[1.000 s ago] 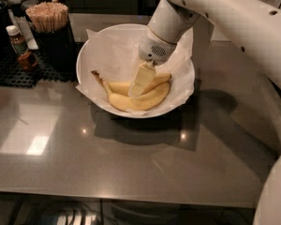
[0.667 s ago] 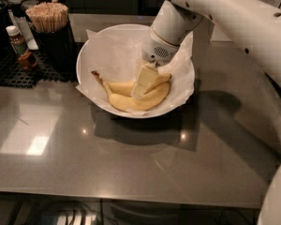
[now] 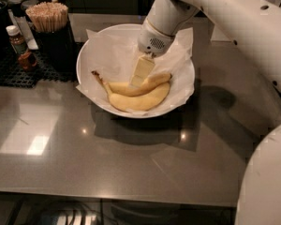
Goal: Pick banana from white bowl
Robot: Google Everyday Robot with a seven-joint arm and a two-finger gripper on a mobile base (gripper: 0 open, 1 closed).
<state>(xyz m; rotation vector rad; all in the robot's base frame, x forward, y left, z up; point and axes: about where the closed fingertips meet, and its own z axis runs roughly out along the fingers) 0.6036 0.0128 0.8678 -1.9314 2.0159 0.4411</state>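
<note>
The white bowl (image 3: 86,55), lined with a white paper sheet, stands on the grey counter. Two yellow bananas lie in it side by side. The slimmer banana (image 3: 154,82) lies on the far side, and a long stem with a dark tip (image 3: 97,76) points left. The plumper banana (image 3: 143,101) lies in front of it. My gripper (image 3: 141,73) reaches down into the bowl from the upper right, and its cream tip hovers over the middle of the slimmer banana. The white wrist (image 3: 161,25) hangs over the bowl's far rim.
A black holder of wooden sticks (image 3: 49,18) and a small brown bottle (image 3: 18,46) stand on a black mat (image 3: 18,74) left of the bowl. My white arm (image 3: 243,27) spans the upper right. The counter's front edge (image 3: 131,200) runs near the bottom.
The wrist and gripper have shifted very slightly up and to the left over the bowl. The bananas and the bowl have not visibly moved.
</note>
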